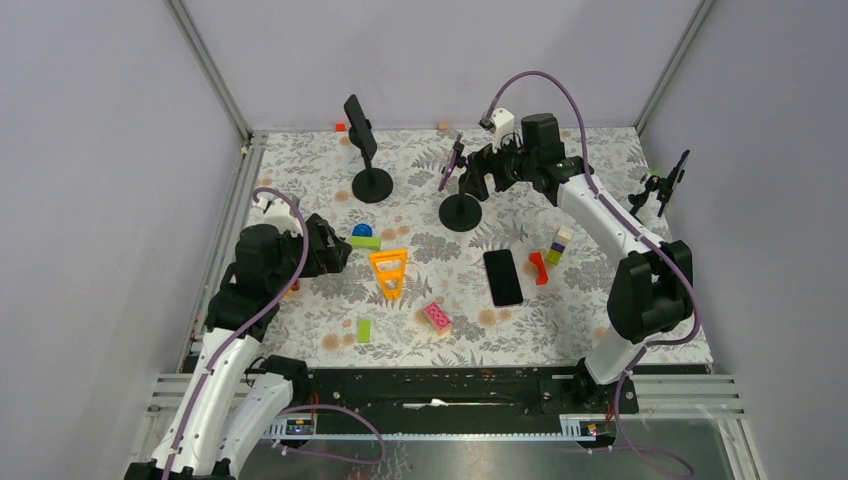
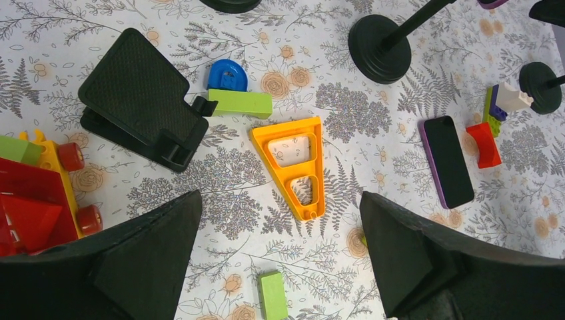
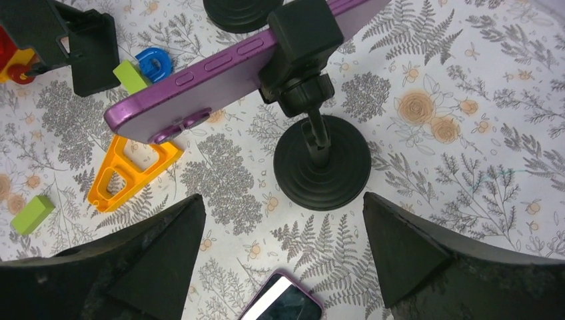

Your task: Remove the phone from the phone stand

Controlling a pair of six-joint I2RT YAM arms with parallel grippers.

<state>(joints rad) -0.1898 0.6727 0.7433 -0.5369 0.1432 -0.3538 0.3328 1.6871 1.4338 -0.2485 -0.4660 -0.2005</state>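
Observation:
A purple phone (image 1: 452, 163) sits clamped in a black round-based phone stand (image 1: 460, 212) at the middle back. In the right wrist view the phone (image 3: 220, 77) tilts across the stand's clamp (image 3: 303, 37) above the base (image 3: 322, 165). My right gripper (image 1: 478, 172) is open just right of that phone, not touching it; its jaws (image 3: 281, 200) are spread wide and empty. My left gripper (image 1: 338, 250) is open and empty low at the left; in the left wrist view (image 2: 280, 195) it hangs over a cluttered table.
A second stand with a dark phone (image 1: 361, 135) is at back left, a third (image 1: 665, 185) at the right edge. A loose phone (image 1: 503, 277) lies flat mid-table. An orange triangle (image 1: 388, 272), green, pink and red blocks, and a flat black holder (image 2: 140, 100) lie around.

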